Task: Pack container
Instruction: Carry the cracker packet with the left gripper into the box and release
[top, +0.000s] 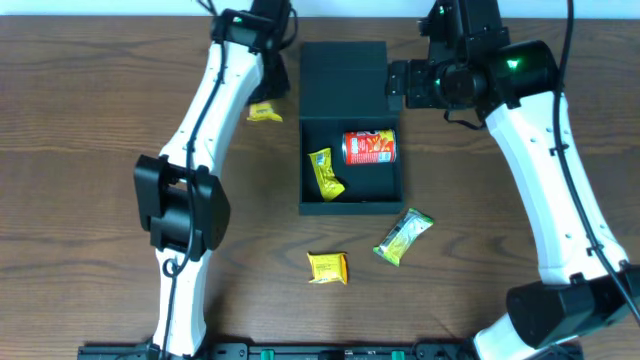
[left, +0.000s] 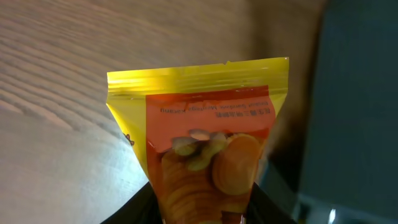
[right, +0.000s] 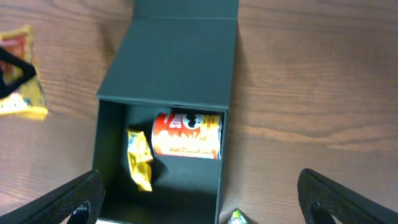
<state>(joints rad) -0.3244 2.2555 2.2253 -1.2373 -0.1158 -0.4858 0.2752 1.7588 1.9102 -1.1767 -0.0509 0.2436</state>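
The container (top: 352, 203) is a dark square box, and its flap lid (top: 343, 78) lies open at the back. Inside it lie a red can (top: 370, 147) and a yellow packet (top: 325, 173). They also show in the right wrist view, the can (right: 186, 135) beside the packet (right: 139, 157). My left gripper (top: 268, 98) is shut on a yellow-orange snack packet (left: 199, 124), just left of the lid near the table. The same packet shows in the overhead view (top: 264, 113). My right gripper (right: 208, 205) is open and empty above the box, and shows beside the lid in the overhead view (top: 400, 82).
A yellow packet (top: 328, 267) and a green packet (top: 403, 236) lie on the wooden table (top: 90, 150) in front of the box. The green packet's corner shows in the right wrist view (right: 236, 218). Both arms reach along the box's sides.
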